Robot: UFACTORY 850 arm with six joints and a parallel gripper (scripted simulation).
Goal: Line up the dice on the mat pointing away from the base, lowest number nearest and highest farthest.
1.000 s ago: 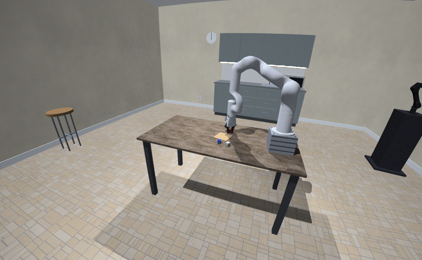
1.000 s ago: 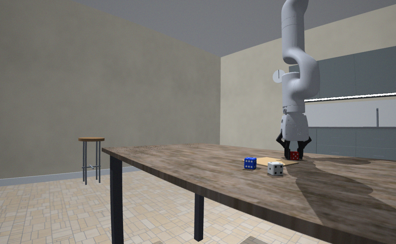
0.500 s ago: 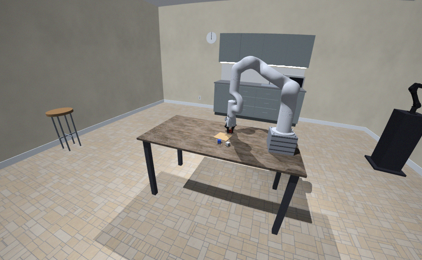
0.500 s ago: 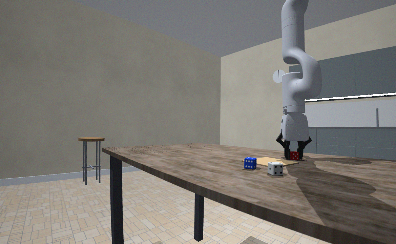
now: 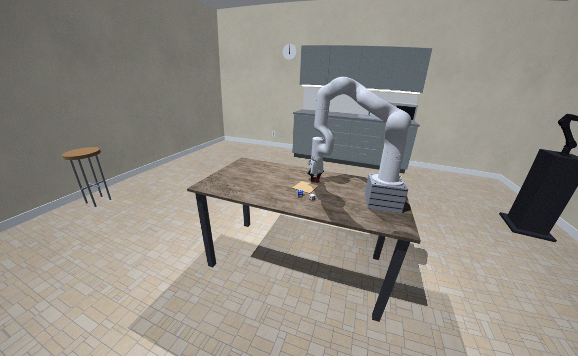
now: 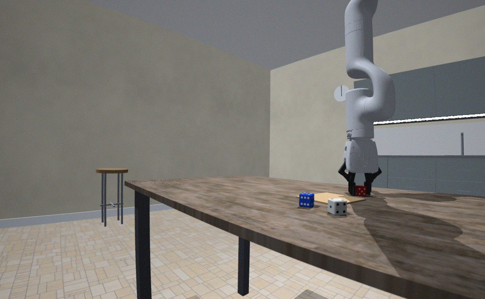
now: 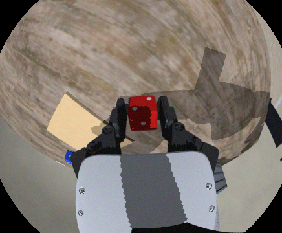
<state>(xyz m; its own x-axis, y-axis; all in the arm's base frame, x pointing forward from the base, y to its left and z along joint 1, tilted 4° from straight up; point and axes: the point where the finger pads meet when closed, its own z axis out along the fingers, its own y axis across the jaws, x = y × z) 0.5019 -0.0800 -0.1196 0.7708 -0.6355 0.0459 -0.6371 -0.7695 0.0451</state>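
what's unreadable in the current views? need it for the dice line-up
- Red die, exterior: left side hidden by a gripper finger.
- White die, wrist: not visible.
- White die, top: too small to read its number.
- Blue die, wrist: partly hidden by the gripper.
- Mat, wrist: near part hidden by the gripper.

From my station I see a plain tan mat (image 5: 305, 186) (image 6: 325, 197) (image 7: 71, 124). Beside it, my blue die (image 5: 300, 193) (image 6: 305, 199) (image 7: 68, 156) carries white pips; near it, the white die (image 5: 312, 197) (image 6: 337, 206) has black pips; at its other side, the red die (image 5: 315, 179) (image 6: 360, 191) (image 7: 142, 113) has whitish pips. Under the mat, I see mottled brown wood grain on the tabletop (image 5: 259, 177) (image 6: 214, 200) (image 7: 99, 48).
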